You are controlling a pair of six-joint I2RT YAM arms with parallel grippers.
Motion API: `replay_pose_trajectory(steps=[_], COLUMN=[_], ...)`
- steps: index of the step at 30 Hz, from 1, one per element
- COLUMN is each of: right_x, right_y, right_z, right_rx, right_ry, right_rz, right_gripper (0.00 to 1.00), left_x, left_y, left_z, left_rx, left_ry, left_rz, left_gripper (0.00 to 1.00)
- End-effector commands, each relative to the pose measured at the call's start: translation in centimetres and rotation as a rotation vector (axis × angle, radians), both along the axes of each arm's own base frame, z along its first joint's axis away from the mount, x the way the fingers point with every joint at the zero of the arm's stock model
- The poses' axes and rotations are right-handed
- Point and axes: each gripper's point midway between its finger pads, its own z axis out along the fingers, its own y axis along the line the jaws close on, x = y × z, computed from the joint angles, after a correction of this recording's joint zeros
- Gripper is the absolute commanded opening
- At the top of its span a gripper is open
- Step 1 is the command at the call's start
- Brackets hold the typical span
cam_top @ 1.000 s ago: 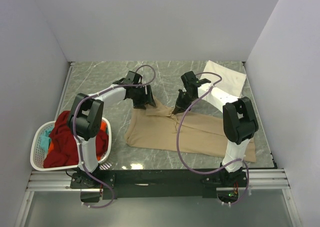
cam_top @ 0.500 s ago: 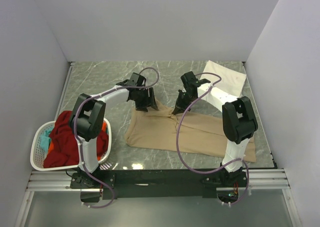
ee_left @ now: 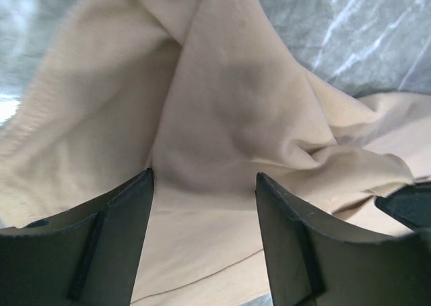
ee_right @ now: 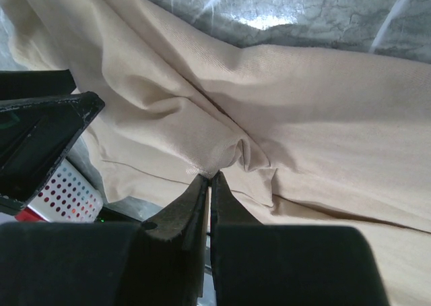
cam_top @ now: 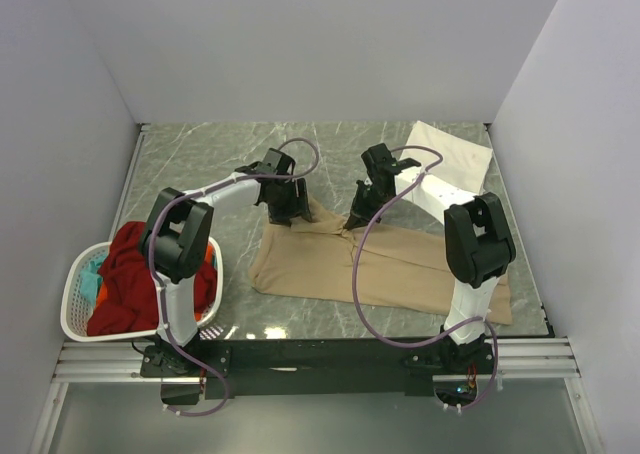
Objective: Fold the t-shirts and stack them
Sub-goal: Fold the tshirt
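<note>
Now right hand [ee_right: 209, 179] pinching tan t-shirt [cam_top: 300, 269], left hand [ee_left: 203, 185] spread wide over it

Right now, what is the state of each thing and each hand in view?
tan t-shirt: lying partly spread, far edge bunched.
cream t-shirt: folded flat, far right corner.
basket: holding a crumpled red shirt and others.
left hand: open over tan cloth.
right hand: shut on the tan t-shirt.

1 tan t-shirt [cam_top: 400, 266], 1 cream-white t-shirt [cam_top: 452, 150], perhaps 3 heaped t-shirts [cam_top: 120, 279], 1 basket [cam_top: 70, 309], 2 pincers [cam_top: 286, 207] [cam_top: 359, 215]
</note>
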Motion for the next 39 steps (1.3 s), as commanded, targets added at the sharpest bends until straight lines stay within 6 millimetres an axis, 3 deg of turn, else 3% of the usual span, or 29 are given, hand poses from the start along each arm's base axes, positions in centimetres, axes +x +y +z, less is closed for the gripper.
replay_pose_trajectory(steps=[1,4,7,11,15,18,24,27,31,37,39], right_x=[0.1,-0.1,-0.3,-0.4,-0.4,-0.4,-0.6,-0.7,-0.3,0.0,0.1], right_y=[0.0,-0.2,-0.3,-0.4,-0.5,-0.8,-1.5,-1.7,-1.7,-1.4,-1.2], right_z=[0.8,0.7,0.9,1.3,1.5,1.4,0.9,0.6,0.3,0.1,0.1], right_rx=[0.018,0.016,0.011,0.011,0.007,-0.004,-0.024,-0.02,-0.002,0.027,0.039], right_ry=[-0.032,-0.031,-0.034,-0.046,-0.051,-0.05,-0.039,-0.034,-0.027,-0.019,-0.015], right_rz=[0.009,0.009,0.011,0.015,0.016,0.014,0.005,-0.006,-0.025,-0.05,-0.053], right_gripper=[0.02,0.02,0.02,0.02,0.01,0.01,0.01,0.01,0.0,0.0,0.0], left_x=[-0.4,-0.7,-0.8,-0.2,0.4,1.0,3.9,5.6,6.4,7.1,6.7], left_y=[-1.7,-2.1,-2.1,-1.7,-2.1,-2.5,-2.6,-2.5,-3.3,-2.8,-1.7], left_z=[1.2,0.7,0.8,2.9,5.5,6.6,6.4,6.4,5.7,7.9,7.2], left_rx=[-0.082,-0.096,-0.089,-0.078,-0.098,-0.118,-0.195,-0.272,-0.329,-0.352,-0.293], left_ry=[-0.009,0.011,0.013,-0.024,-0.044,-0.026,0.029,0.055,0.093,-0.016,-0.046], left_rz=[-0.025,-0.03,-0.024,0.003,0.017,0.022,0.077,0.108,0.105,0.103,0.097], left_gripper=[0.67,0.59,0.41,0.12,0.0,0.0,0.06,0.22,0.44,0.55,0.55])
